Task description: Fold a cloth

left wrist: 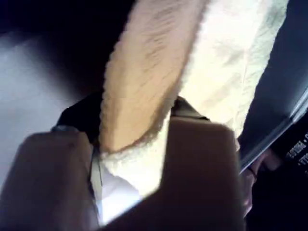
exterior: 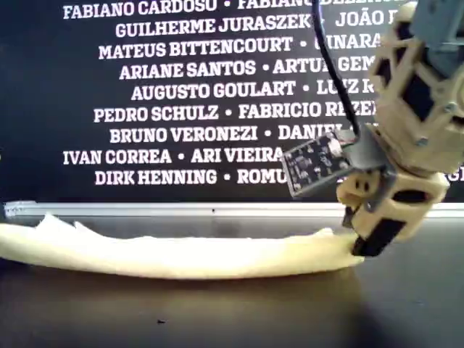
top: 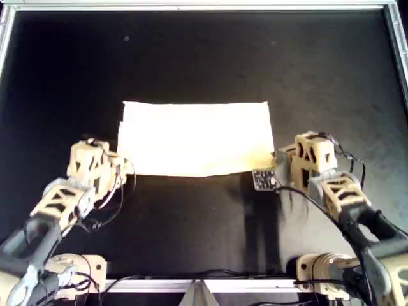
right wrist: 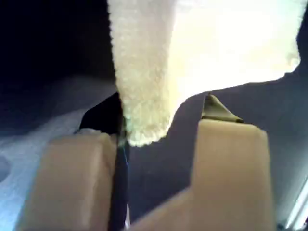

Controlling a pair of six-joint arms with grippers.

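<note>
The cloth [top: 197, 137] is a pale cream sheet lying doubled over as a wide rectangle on the black table. My left gripper [top: 124, 167] sits at its near corner on the overhead view's left. In the left wrist view the gripper [left wrist: 132, 139] is open, with the cloth's [left wrist: 159, 72] doubled edge lying between the fingers. My right gripper [top: 277, 159] is at the near corner on the overhead view's right. Its jaws [right wrist: 159, 130] stand open, the cloth's [right wrist: 202, 43] corner resting beside one finger. In the exterior view this gripper [exterior: 366, 243] touches the end of the cloth [exterior: 181, 254].
The black table top [top: 204, 57] is bordered by a metal rail [top: 204, 6]. A black banner with white names [exterior: 181, 94] stands behind the rail [exterior: 145, 209]. A small circuit board [top: 264, 178] hangs off the right gripper.
</note>
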